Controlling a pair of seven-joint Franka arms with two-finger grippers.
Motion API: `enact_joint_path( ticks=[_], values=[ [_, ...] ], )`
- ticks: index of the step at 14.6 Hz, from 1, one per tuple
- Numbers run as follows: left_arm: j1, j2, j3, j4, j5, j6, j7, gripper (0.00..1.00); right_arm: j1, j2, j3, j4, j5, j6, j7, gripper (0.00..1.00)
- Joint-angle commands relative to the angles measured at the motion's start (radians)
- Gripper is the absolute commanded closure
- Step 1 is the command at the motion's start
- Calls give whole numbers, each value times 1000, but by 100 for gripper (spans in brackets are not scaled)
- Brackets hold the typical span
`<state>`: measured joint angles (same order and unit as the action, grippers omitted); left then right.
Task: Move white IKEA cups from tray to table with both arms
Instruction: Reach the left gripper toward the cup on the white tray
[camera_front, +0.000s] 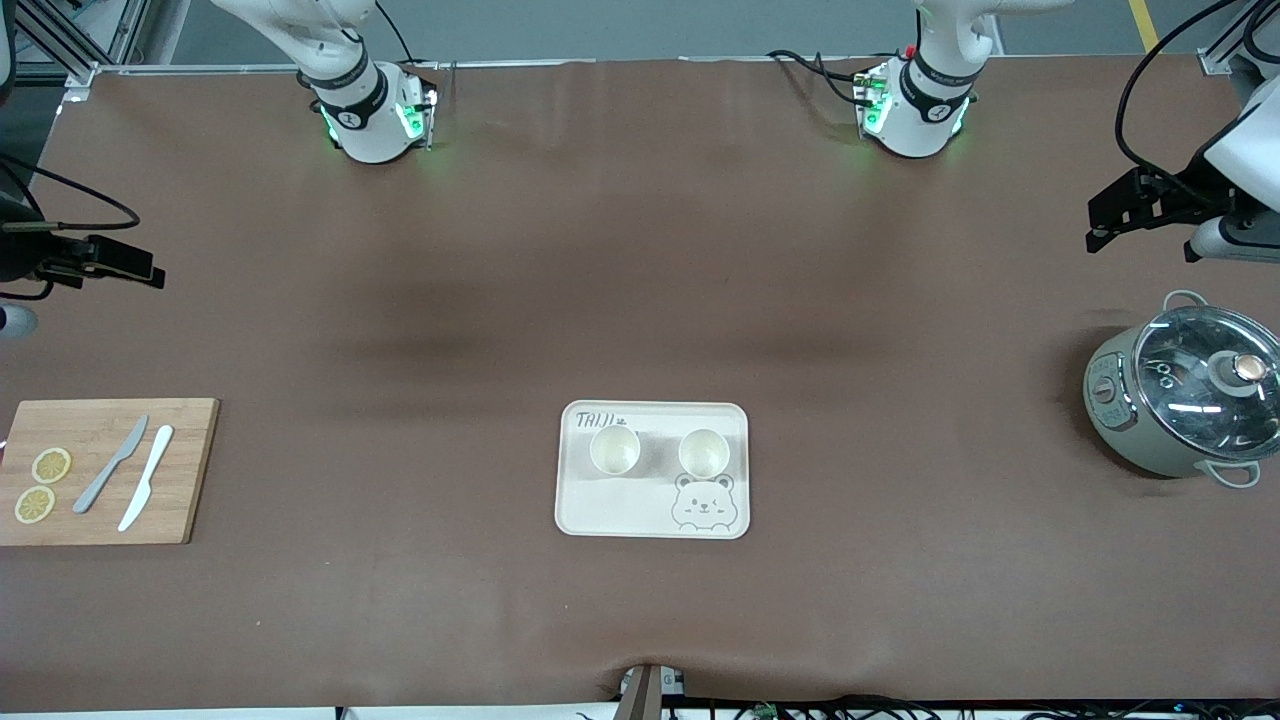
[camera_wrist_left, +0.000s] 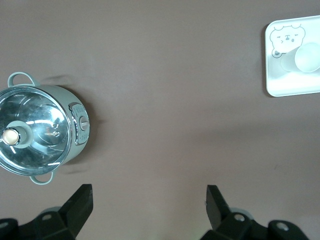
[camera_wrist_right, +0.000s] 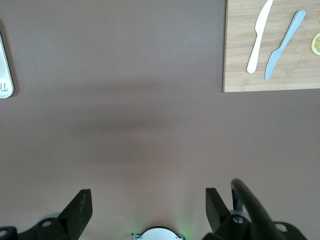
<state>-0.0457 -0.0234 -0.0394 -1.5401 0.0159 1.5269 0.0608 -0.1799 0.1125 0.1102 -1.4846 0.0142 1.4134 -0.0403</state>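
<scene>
Two white IKEA cups (camera_front: 614, 450) (camera_front: 703, 452) stand upright side by side on the cream bear-printed tray (camera_front: 610, 515). One cup (camera_wrist_left: 306, 57) and part of the tray (camera_wrist_left: 295, 85) show in the left wrist view. My left gripper (camera_front: 1105, 225) is open and empty, high over the table at the left arm's end, and its own view (camera_wrist_left: 149, 200) shows bare table between the fingers. My right gripper (camera_front: 150, 272) is open and empty, high over the right arm's end, and its own view (camera_wrist_right: 149, 202) shows the same. Both are far from the cups.
A grey-green pot with a glass lid (camera_front: 1185, 400) (camera_wrist_left: 42, 131) stands at the left arm's end. A wooden cutting board (camera_front: 100, 470) (camera_wrist_right: 272, 45) with two knives and lemon slices lies at the right arm's end. A corner of the tray (camera_wrist_right: 4, 75) shows in the right wrist view.
</scene>
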Motion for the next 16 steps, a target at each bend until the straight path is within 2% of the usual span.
enact_joint_path(
  ticks=[1,4,6,9,16],
  values=[
    [1,-13,-2,-12,-7,7,-12,0,0,-20,0,-23,4,12,-6,0],
    [0,-9,-7,-9,-7,10,-10,0,3,-19,0,-25,4,12,-6,0],
    [-6,9,-16,-8,-19,73,-33,0,5,-19,0,-25,4,12,-4,0],
    [-11,55,-66,3,-14,107,-200,0,7,-19,0,-26,4,12,-4,0],
    [-25,235,-201,116,-5,114,-268,0,8,-19,0,-28,4,12,-4,0]
  ],
)
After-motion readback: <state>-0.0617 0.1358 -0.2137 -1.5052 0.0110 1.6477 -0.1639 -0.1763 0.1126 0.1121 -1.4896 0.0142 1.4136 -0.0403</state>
